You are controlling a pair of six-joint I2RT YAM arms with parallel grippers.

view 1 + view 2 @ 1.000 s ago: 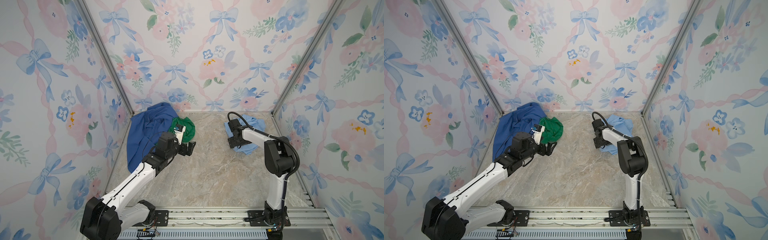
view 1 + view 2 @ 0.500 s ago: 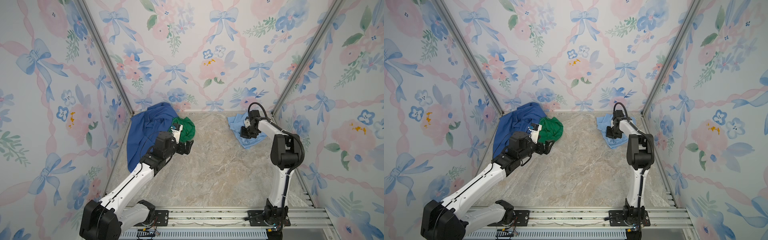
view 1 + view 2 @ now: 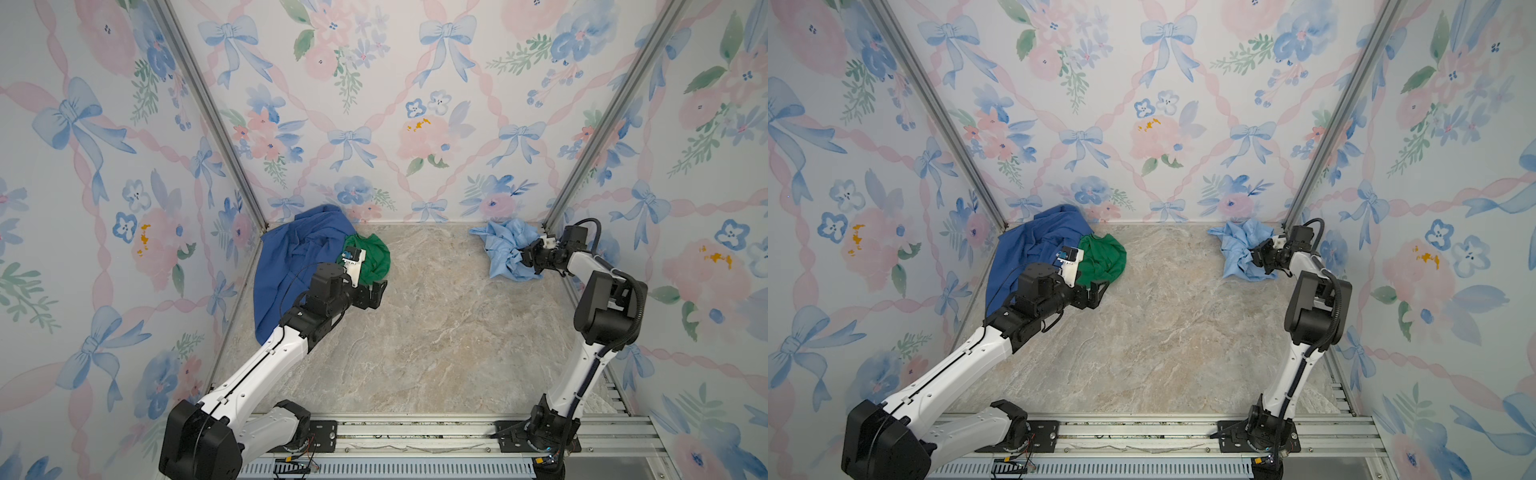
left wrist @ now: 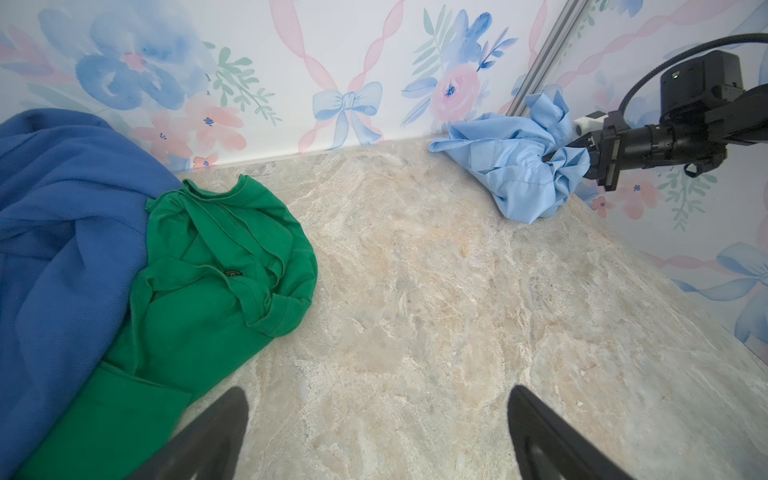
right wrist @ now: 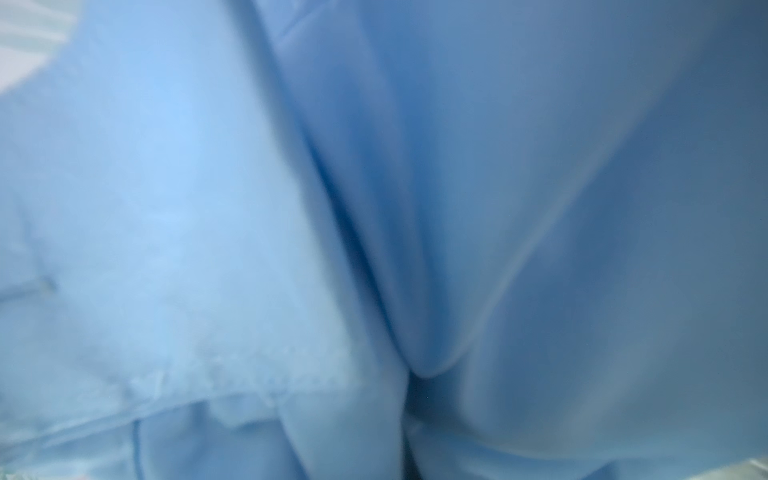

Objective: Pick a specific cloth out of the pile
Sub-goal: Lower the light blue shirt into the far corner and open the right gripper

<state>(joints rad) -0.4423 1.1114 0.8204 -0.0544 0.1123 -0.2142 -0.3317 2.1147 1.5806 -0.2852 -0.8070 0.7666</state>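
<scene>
The cloth (image 3: 500, 251) lies crumpled at the right of both top views, at mid-height, on the tabletop (image 3: 436, 340) and well apart from the pile (image 3: 297, 257) at centre left. The right pincer (image 3: 524, 255) is clamped on a fold of it (the right wrist view shows only blurred pale blue). The left pincer (image 3: 376, 294) gapes wide, holding nothing, just beside the pile's green garment (image 3: 374, 257).

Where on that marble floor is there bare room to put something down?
The middle of the marble floor is bare, between the green garment and the pale blue shirt, down to the front rail. Crowded: back-left corner, royal-blue garment; back-right corner, where the right gripper pinches the shirt.
</scene>
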